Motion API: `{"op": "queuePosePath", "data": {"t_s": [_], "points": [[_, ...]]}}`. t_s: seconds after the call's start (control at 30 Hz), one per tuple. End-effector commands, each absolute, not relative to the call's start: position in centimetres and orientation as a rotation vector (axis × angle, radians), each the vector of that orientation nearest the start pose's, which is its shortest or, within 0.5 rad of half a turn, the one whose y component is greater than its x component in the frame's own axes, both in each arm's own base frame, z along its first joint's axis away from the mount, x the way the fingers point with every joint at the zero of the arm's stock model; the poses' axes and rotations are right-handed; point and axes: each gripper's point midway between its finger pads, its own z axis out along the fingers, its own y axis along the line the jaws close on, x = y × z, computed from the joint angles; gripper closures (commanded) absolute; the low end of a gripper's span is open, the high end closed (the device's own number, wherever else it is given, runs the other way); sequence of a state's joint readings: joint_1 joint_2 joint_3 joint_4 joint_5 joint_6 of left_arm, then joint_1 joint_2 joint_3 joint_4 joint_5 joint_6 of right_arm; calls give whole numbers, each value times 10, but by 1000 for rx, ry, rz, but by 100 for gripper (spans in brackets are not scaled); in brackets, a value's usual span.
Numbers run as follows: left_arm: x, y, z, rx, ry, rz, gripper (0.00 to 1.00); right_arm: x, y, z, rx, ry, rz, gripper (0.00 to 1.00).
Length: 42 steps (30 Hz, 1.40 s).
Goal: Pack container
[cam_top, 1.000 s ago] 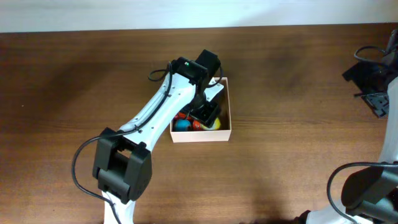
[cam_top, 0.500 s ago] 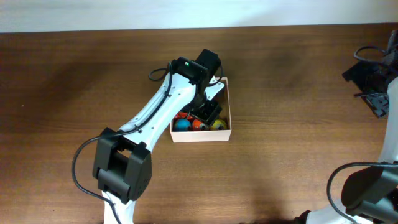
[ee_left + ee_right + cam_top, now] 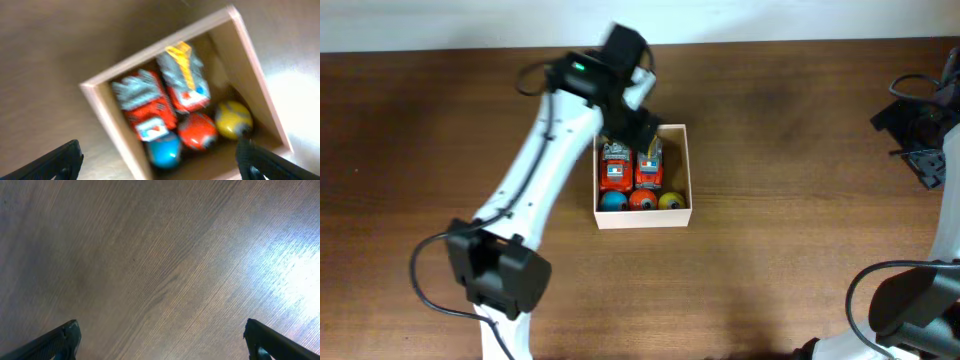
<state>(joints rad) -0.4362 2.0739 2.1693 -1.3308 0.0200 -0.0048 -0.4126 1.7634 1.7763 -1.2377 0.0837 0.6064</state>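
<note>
The left gripper (image 3: 158, 156), black fingers spread wide and holding nothing, hovers over the far edge of the small square cream-walled cardboard container (image 3: 691, 172) at mid-table. Inside lie two red toy trucks (image 3: 613, 170) abreast, then a blue ball (image 3: 611, 201), an orange ball (image 3: 640, 200) and a yellow ball (image 3: 668, 201). The right gripper (image 3: 162, 341) gapes wide over the brown wooden table (image 3: 800, 250).

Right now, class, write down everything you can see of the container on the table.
The container is a small, square, open-topped box. Its thin walls are cream-white outside and tan like cardboard inside. It sits flat and upright on the brown wooden table. Inside, a red toy truck lies beside a second red truck in the far part. A blue ball, an orange ball and a yellow ball line the near wall.
</note>
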Motion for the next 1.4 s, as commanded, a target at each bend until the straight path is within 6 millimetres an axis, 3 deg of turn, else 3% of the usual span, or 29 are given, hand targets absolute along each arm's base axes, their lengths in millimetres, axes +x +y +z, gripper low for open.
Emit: {"op": "queuePosePath", "data": {"t_s": [0.0, 0.17, 0.3, 0.53, 0.73, 1.2, 1.37], "points": [[449, -155, 232, 330, 2682, -94, 1, 358, -172, 203, 1390, 2423, -66, 1], [479, -79, 241, -50, 2641, -14, 1, 358, -172, 203, 1390, 2424, -66, 1], [487, -27, 242, -241, 2619, 10, 1, 358, -172, 203, 1390, 2424, -66, 1], [486, 27, 242, -383, 2605, 49, 1, 358, -172, 203, 1390, 2424, -66, 1], [485, 43, 242, -427, 2598, 60, 1, 358, -172, 203, 1390, 2423, -66, 1], [485, 46, 242, -434, 2598, 65, 1, 358, -172, 203, 1390, 2423, -66, 1], [471, 49, 247, -448, 2619, 70, 1, 358, -172, 203, 1390, 2423, -66, 1]]}}
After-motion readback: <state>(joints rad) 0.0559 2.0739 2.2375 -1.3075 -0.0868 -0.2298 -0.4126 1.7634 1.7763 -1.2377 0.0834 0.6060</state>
